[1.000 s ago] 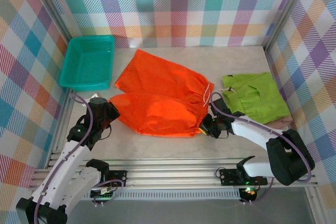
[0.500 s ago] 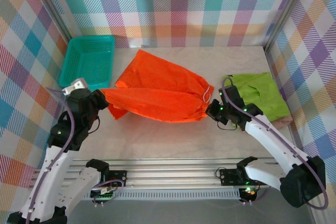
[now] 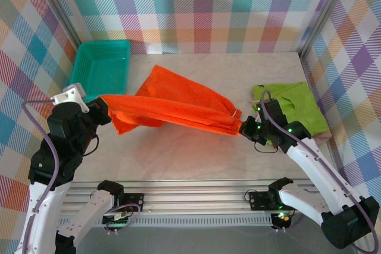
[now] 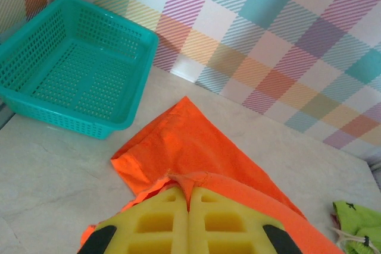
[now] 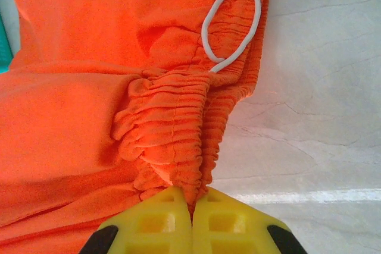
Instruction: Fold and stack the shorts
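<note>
Spanning mid-frame, orange shorts (image 3: 178,102) hung taut, matte cloth | left gripper (image 4: 189,197) clenched hem | right gripper (image 5: 191,203) clenched ruched elastic waistband

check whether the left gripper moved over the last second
Yes. In the top view the left gripper, shut on the orange shorts, has shifted left and farther back, closer to the teal basket.

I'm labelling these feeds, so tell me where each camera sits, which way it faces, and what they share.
Top external: above and behind the arms, looking down at the table; both arms show, left hand and right hand gripping the orange shorts.
Left wrist: looks past its yellow fingers toward the teal basket and checked wall.
Right wrist: looks over its fingers down at the waistband and white drawstring.
Shared: all show the orange shorts.
</note>
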Robot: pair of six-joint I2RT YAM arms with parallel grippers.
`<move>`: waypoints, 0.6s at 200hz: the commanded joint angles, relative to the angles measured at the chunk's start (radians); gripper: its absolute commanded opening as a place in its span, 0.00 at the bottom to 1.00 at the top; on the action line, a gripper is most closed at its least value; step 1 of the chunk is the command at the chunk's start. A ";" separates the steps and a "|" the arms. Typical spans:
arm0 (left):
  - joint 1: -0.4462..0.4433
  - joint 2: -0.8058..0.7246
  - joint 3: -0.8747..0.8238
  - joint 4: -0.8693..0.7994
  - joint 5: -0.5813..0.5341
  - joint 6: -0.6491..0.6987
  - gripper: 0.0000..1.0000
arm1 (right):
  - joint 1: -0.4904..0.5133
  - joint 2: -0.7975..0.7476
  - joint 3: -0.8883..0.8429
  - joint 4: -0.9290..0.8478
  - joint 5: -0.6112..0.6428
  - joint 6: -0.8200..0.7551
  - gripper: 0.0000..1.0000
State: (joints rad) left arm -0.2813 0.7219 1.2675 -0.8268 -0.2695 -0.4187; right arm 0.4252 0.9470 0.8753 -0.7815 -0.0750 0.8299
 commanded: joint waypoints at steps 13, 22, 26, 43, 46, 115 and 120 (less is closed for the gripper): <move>-0.003 0.108 0.021 0.057 -0.020 0.034 0.00 | -0.010 0.030 0.049 -0.052 0.061 -0.019 0.00; -0.002 0.147 0.020 0.080 -0.027 0.032 0.00 | -0.015 0.048 0.064 -0.049 0.068 -0.017 0.00; -0.002 0.166 0.019 0.089 -0.032 0.032 0.00 | -0.017 0.057 0.067 -0.045 0.069 -0.018 0.00; -0.002 0.253 0.029 0.138 -0.055 0.033 0.00 | -0.037 0.100 0.084 -0.025 0.059 -0.018 0.00; -0.002 0.269 0.029 0.147 -0.062 0.034 0.00 | -0.042 0.109 0.087 -0.021 0.054 -0.018 0.00; -0.001 0.667 0.181 0.262 -0.091 0.054 0.00 | -0.138 0.323 0.171 0.076 -0.076 -0.036 0.00; 0.000 0.695 0.198 0.265 -0.095 0.055 0.00 | -0.146 0.339 0.180 0.078 -0.082 -0.038 0.00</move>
State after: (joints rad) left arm -0.2810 1.3331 1.3781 -0.6315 -0.3302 -0.3874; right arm 0.3073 1.2339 0.9939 -0.7452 -0.1028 0.8204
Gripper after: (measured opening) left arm 0.048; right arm 0.068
